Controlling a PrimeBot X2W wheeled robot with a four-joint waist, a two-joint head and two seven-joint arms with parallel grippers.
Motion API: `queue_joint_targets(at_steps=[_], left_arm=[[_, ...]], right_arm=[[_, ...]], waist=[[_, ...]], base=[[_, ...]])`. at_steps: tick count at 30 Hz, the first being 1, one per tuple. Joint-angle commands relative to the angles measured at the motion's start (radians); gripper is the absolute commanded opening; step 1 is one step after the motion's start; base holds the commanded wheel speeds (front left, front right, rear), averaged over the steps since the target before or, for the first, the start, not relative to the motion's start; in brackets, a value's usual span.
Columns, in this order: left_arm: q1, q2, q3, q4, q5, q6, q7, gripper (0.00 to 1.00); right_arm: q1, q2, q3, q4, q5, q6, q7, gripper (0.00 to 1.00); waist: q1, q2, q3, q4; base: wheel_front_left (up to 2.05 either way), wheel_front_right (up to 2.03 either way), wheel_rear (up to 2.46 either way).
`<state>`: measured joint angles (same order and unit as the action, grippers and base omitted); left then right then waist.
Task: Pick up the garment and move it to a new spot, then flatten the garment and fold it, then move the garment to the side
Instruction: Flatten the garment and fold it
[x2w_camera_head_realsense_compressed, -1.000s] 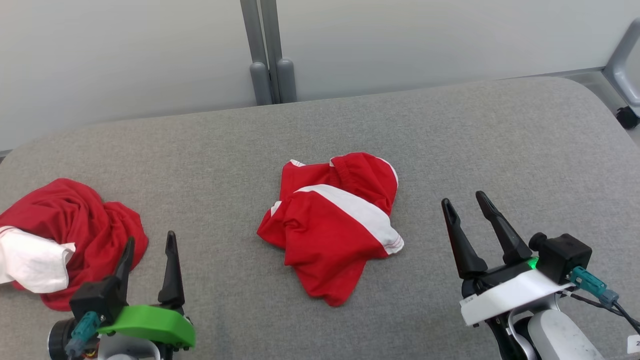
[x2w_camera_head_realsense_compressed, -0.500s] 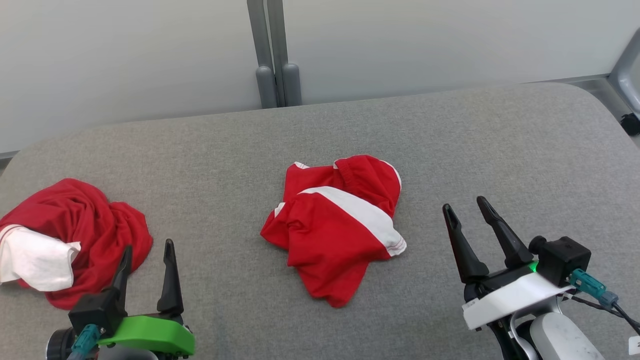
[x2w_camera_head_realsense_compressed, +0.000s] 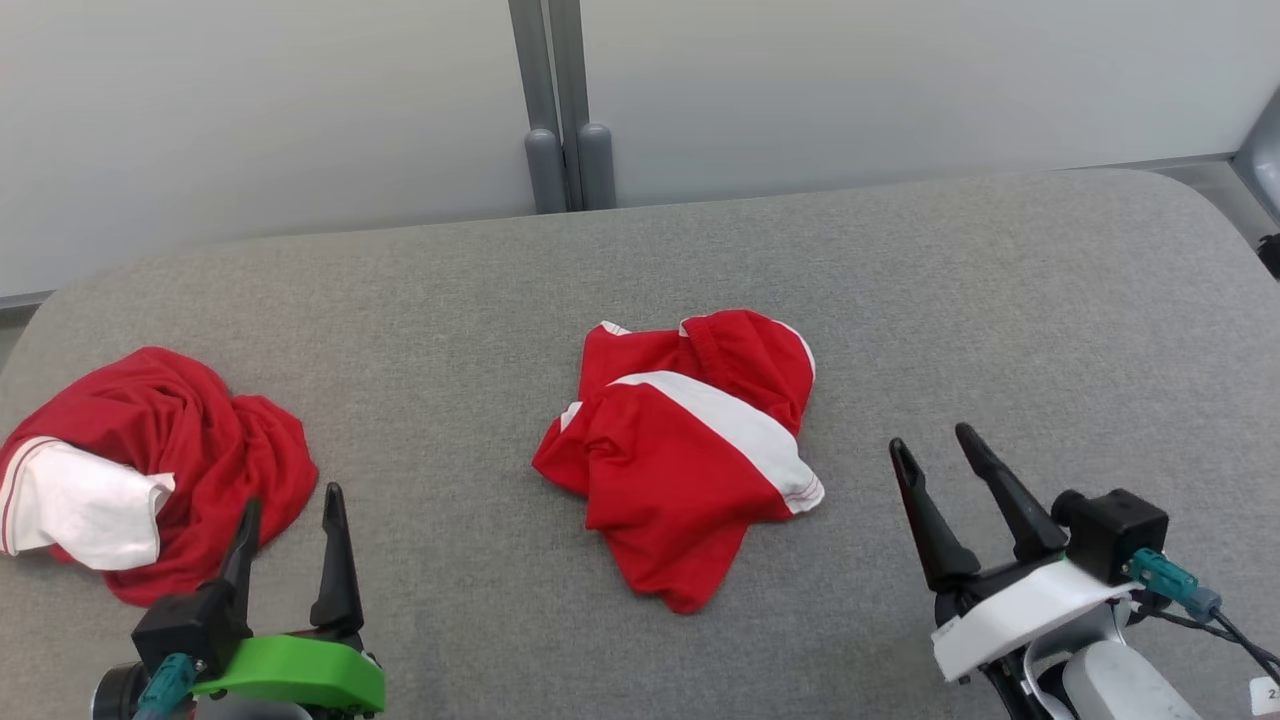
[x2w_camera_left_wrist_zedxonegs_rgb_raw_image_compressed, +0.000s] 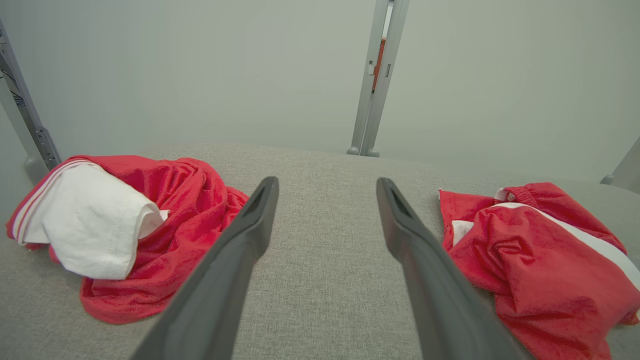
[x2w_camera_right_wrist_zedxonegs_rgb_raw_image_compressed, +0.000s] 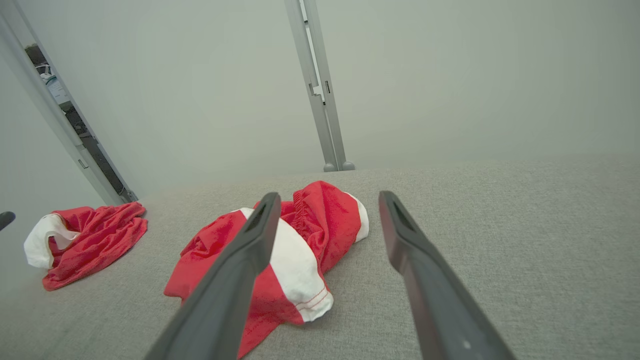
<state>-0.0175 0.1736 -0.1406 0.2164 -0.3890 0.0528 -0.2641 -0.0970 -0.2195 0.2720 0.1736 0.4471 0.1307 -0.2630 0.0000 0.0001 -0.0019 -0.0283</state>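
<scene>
Nearest, at the near edge of the grey padded table (x2w_camera_head_realsense_compressed: 1000, 300), the left gripper (x2w_camera_head_realsense_compressed: 291, 498) and right gripper (x2w_camera_head_realsense_compressed: 931, 438) hover with fingers spread, holding nothing. Farther in, mid-table, the red-and-white garment (x2w_camera_head_realsense_compressed: 680, 470) lies crumpled. Another red heap (x2w_camera_head_realsense_compressed: 190, 440) sits by the left edge. Grey posts (x2w_camera_head_realsense_compressed: 560, 150) stand beyond the far edge.

Right end effector (x2w_camera_head_realsense_compressed: 930, 438) apparently lowered slightly.

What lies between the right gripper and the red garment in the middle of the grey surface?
Nothing. The grey surface between the right gripper and the middle garment is bare; the head view shows this stretch.
</scene>
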Motion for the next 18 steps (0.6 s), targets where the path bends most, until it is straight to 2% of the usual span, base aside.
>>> queue_joint_targets(at_steps=[1, 10, 18], left_arm=[[0.013, -0.001, 0.013, -0.001, 0.003, -0.001, 0.000, 1.00], [0.010, -0.006, 0.045, -0.007, 0.018, -0.019, -0.001, 1.00], [-0.031, -0.009, 0.038, 0.010, 0.026, -0.034, -0.001, 1.00]], right_arm=[[-0.004, -0.015, 0.021, 0.036, 0.015, 0.000, -0.002, 1.00], [-0.115, -0.046, 0.136, 0.226, 0.163, 0.000, 0.144, 1.00], [-0.224, -0.047, 0.195, 0.404, 0.220, 0.000, 0.224, 1.00]], waist=[[0.0000, -0.0001, -0.001, 0.011], [0.0000, -0.0001, 0.014, 0.082], [0.0000, -0.0001, 0.054, 0.164]], base=[[0.00, 0.00, 0.00], [0.00, 0.00, 0.00], [0.00, 0.00, 0.00]])
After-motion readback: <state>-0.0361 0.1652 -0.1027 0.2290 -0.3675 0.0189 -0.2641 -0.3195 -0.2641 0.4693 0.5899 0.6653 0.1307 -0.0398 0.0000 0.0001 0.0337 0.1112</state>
